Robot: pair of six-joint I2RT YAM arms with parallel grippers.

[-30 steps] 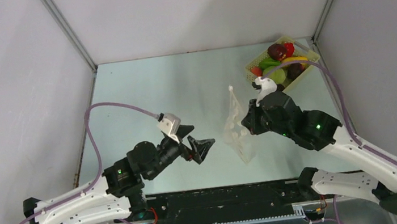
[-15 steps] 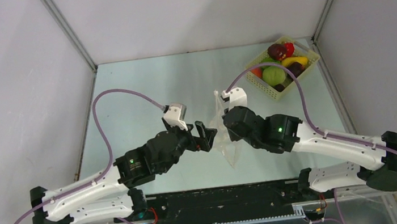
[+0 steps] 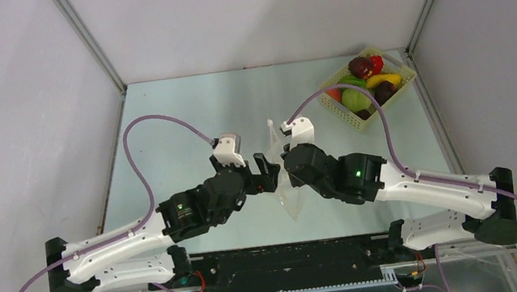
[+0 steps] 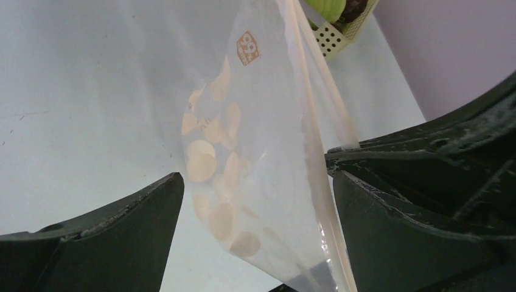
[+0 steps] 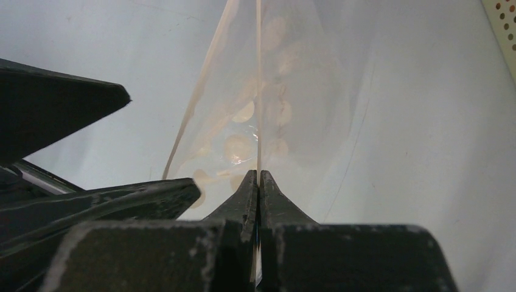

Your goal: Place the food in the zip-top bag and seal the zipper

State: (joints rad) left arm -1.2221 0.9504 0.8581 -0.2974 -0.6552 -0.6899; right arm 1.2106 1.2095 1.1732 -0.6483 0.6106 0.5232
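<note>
The zip-top bag (image 3: pixel 279 160) is a clear pouch printed with pale round spots, hanging off the table between my two grippers. My right gripper (image 5: pixel 256 177) is shut on the bag's (image 5: pixel 274 103) edge strip. My left gripper (image 4: pixel 255 177) is open, one jaw on each side of the bag (image 4: pixel 243 140), not touching it. The whitish zipper (image 4: pixel 316 103) runs up the bag's right edge. No food shows inside the bag. The food (image 3: pixel 365 82), green, maroon, red and yellow, lies in the basket (image 3: pixel 341 113) at the back right. In the top view my left gripper (image 3: pixel 269 175) and right gripper (image 3: pixel 287 170) almost meet.
The pale yellow perforated basket stands near the table's far right corner; its corner shows in the left wrist view (image 4: pixel 333 38). Grey walls enclose the table on three sides. My left gripper's fingers (image 5: pixel 122 198) show in the right wrist view, close beside the right jaws.
My right gripper has carried the bag left, towards the middle. My left gripper has moved right and its open jaws now straddle the bag.
</note>
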